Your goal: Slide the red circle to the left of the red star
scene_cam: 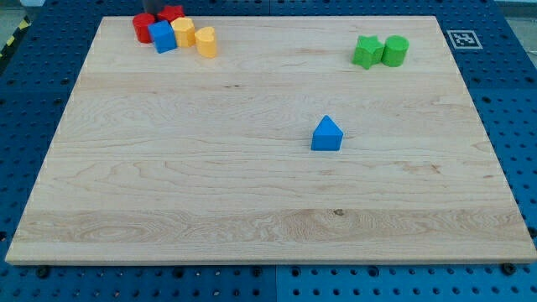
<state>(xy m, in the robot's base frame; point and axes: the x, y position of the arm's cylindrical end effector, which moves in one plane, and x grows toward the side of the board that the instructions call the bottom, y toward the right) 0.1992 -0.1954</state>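
The red circle (143, 27) sits at the board's top left corner. The red star (173, 13) is just to its right and slightly higher, partly hidden behind the blue block (162, 37). The red circle is on the star's left, close to it. A short dark piece of my rod shows at the view's top edge. My tip (152, 12) is between the two red blocks, at their upper side, and seems to touch them.
Two yellow blocks (184, 32) (206, 41) lie right of the blue block in the same cluster. A green star (367, 51) and a green cylinder (395, 50) sit at the top right. A blue triangle-topped block (326, 134) stands near the middle. The board's top edge (268, 17) runs just behind the cluster.
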